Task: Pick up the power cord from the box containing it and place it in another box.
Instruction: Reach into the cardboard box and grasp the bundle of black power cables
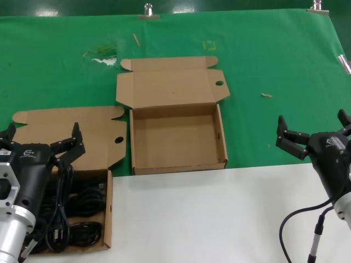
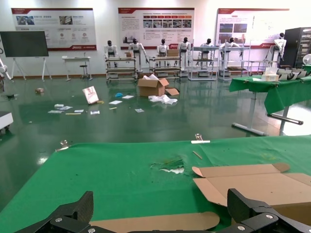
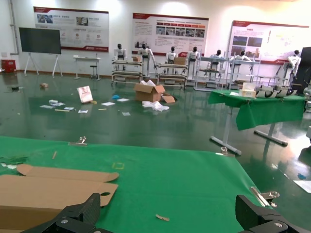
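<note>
Left gripper (image 1: 39, 138) hangs over the near-left box (image 1: 108, 211), jaws spread wide, nothing between them. Power cord (image 1: 77, 216) lies in that box as a loose black bundle, below and just behind the spread fingertips, partly hidden by the left arm; not touching the jaws as far as the head view shows. The box's flap lid (image 1: 66, 134), with its round hole, lies flat on the green cloth (image 1: 66, 55) directly under and ahead of the left jaws. In the left wrist view both fingertips (image 2: 77, 209) sit far apart with only cloth and lid edge between.

Second box (image 1: 222, 145) stands open and bare inside, off to the right of the left jaws, between the two grippers, lid folded back.

Right gripper (image 1: 312, 130) hovers above the cloth, well apart from both boxes, jaws also wide, holding nothing.
</note>
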`<action>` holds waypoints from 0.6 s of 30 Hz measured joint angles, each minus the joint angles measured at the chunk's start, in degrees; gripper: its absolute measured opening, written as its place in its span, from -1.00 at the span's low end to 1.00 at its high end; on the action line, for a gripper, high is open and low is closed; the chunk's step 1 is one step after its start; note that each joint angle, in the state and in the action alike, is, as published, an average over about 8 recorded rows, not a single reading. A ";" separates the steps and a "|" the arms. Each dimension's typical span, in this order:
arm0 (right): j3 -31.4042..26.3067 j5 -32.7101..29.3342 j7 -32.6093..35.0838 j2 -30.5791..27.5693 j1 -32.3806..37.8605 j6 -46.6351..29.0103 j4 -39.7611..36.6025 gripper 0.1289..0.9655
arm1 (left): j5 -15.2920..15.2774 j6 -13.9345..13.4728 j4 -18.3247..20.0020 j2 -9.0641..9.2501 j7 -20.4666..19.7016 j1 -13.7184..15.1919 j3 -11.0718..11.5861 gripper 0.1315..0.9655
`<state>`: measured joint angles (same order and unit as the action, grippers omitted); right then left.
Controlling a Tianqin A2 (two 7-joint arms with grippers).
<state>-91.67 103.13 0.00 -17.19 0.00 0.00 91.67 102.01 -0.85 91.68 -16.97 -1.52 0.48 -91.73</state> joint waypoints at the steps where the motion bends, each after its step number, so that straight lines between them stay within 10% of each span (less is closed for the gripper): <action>1: 0.00 0.00 0.00 0.00 0.00 0.00 0.00 1.00 | 0.00 0.00 0.00 0.00 0.00 0.00 0.00 1.00; 18: 0.00 0.00 0.00 0.00 0.00 0.00 0.00 1.00 | 0.00 0.00 0.00 0.00 0.00 0.00 0.00 1.00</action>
<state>-91.67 103.13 0.00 -17.19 0.00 0.00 91.67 102.01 -0.85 91.68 -16.97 -1.52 0.48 -91.73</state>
